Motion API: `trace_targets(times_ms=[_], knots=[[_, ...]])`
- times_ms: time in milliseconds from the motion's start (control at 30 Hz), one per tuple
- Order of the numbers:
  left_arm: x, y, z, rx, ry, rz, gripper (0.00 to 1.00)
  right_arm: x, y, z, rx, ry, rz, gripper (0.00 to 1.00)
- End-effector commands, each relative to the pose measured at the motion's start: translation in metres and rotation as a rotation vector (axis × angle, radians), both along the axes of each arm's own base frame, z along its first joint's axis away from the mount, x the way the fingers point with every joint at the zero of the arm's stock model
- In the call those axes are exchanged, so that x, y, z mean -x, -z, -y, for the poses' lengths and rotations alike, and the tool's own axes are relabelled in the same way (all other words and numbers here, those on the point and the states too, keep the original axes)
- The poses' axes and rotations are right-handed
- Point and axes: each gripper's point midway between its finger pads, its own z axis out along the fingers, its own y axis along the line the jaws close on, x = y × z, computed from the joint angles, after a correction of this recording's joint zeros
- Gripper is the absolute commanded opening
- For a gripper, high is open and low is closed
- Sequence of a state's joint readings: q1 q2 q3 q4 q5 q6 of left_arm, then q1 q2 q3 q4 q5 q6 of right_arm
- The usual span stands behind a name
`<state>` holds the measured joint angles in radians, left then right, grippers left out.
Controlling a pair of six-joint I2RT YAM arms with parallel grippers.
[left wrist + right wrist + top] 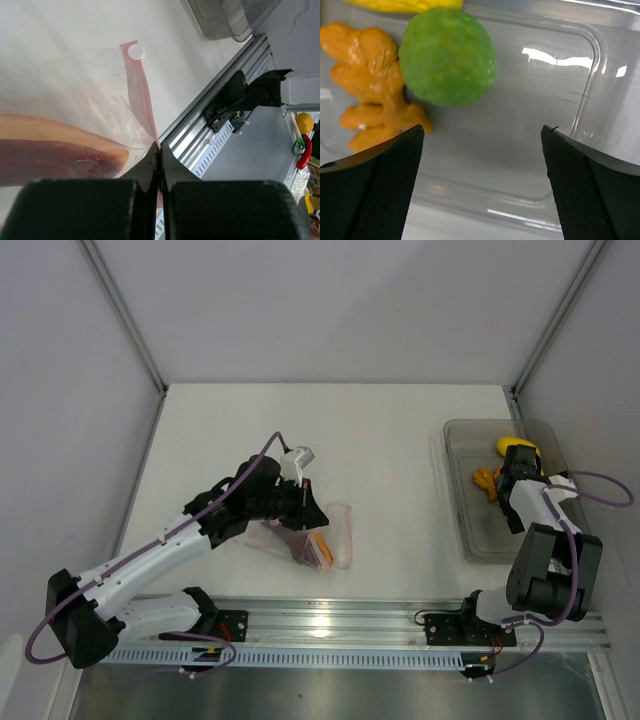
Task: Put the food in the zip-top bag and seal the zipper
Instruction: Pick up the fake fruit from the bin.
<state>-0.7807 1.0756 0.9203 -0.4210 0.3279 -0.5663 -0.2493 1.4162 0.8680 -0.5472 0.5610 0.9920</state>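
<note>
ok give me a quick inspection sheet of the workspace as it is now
surface: white table, metal rail along the near edge
job's things: bag held up by its zipper edge, orange and brown food inside; lime, orange piece and yellow piece in the tray
clutter: nothing seen
grippers: left gripper shut on the pink zipper; right gripper open above the tray, empty
cables: purple cables looped along both arms
surroundings: white walls; red pepper beyond the rail
</note>
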Motion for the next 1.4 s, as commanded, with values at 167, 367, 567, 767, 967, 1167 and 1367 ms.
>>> trace_targets(times_ms=[167,367,567,767,967,1167,1367], knots=[[-0.008,-0.022,0.016,0.047,0.04,0.035,0.0,-0.036,0.002,0.039,0.084,0.059,0.056,0.99],[-0.01,-0.016,0.021,0.036,0.051,0.019,0.01,-0.046,0.01,0.046,0.094,0.045,0.038,0.99],[-0.012,-0.013,0.023,0.032,0.058,0.018,0.01,-0.05,0.013,0.055,0.112,0.039,0.026,0.99],[-0.013,-0.009,0.025,0.026,0.061,0.012,0.01,-0.052,0.023,0.057,0.097,0.029,0.007,0.99],[-0.013,-0.01,0.024,0.027,0.06,0.01,0.01,-0.057,0.025,0.057,0.096,0.015,0.009,0.96],[-0.011,-0.008,0.022,0.022,0.057,0.006,0.01,-0.059,0.022,0.062,0.123,0.005,0.002,0.92],[-0.011,-0.009,0.021,0.022,0.056,0.008,0.01,-0.06,0.023,0.062,0.124,-0.001,-0.011,0.8]])
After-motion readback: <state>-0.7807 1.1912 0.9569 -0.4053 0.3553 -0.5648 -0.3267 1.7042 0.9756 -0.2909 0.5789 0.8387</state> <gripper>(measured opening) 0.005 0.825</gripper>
